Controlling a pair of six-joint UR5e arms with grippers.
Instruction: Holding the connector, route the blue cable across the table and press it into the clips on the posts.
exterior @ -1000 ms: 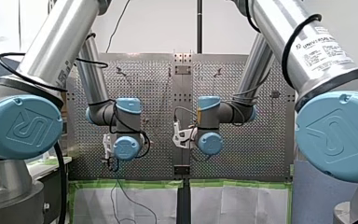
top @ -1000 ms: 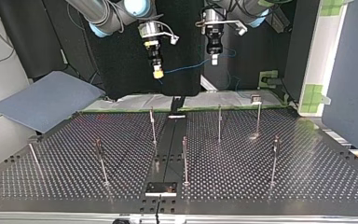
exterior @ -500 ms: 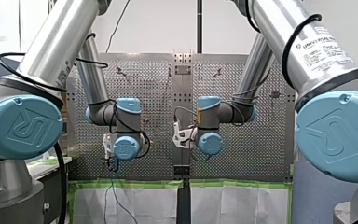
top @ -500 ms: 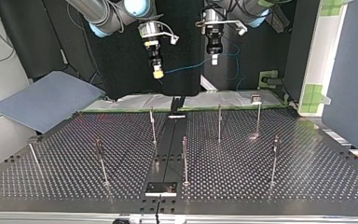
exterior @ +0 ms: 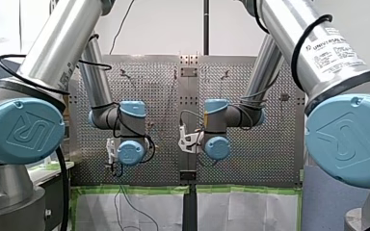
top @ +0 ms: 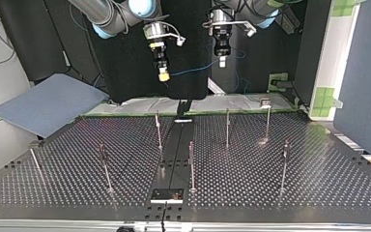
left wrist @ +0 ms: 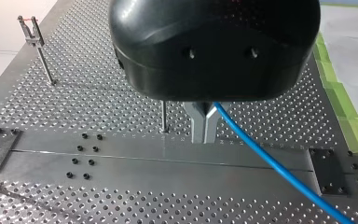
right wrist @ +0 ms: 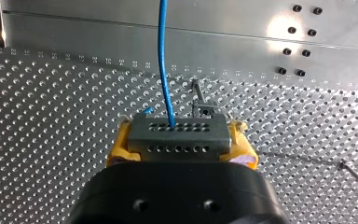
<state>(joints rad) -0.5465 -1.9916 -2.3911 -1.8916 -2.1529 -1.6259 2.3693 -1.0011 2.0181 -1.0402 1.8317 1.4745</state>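
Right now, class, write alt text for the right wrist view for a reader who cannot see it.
My right gripper, with yellow pads, clamps a grey connector with two rows of holes. A blue cable runs from it ahead over the perforated table, past a thin post.

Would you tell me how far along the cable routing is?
Done: my right gripper is shut on the connector. In hand: my left gripper pinches the cable, both above the table. Left: no clip on the posts holds cable yet.

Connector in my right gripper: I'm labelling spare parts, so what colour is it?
Dark grey connector, with rows of small holes; the right wrist view shows it best.
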